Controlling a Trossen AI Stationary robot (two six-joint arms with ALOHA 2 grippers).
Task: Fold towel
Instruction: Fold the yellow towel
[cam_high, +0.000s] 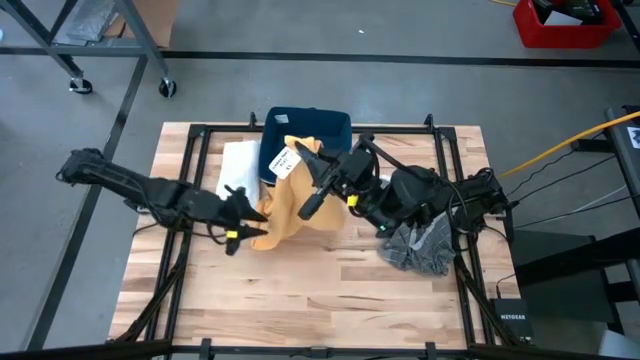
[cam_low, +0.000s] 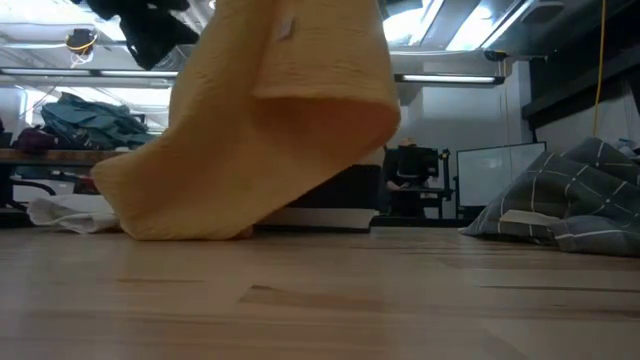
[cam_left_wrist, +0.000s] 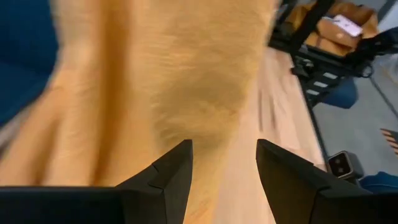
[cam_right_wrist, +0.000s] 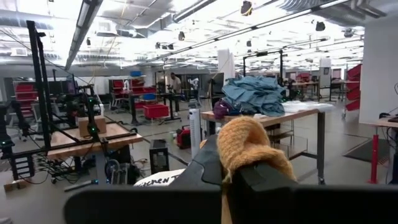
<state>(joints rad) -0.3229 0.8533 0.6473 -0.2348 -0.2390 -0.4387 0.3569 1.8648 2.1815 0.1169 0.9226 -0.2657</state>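
Three cloths lie on the table (cam_high: 300, 290): one yellow towel (cam_high: 285, 205), one white cloth (cam_high: 240, 165) and one grey checked cloth (cam_high: 420, 248). The fuzzy, tagged yellow towel hangs mid-table, its lower edge on the wood, pinched tight in the right gripper (cam_high: 303, 152). The left gripper (cam_high: 262, 218) is part open beside it.

Blue bin (cam_high: 325, 125), grey cloth (cam_high: 425, 250) (plaid)

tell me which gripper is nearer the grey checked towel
Right. The right gripper, shut on the yellow towel, is raised just left of the grey checked towel; the left gripper is farther left.
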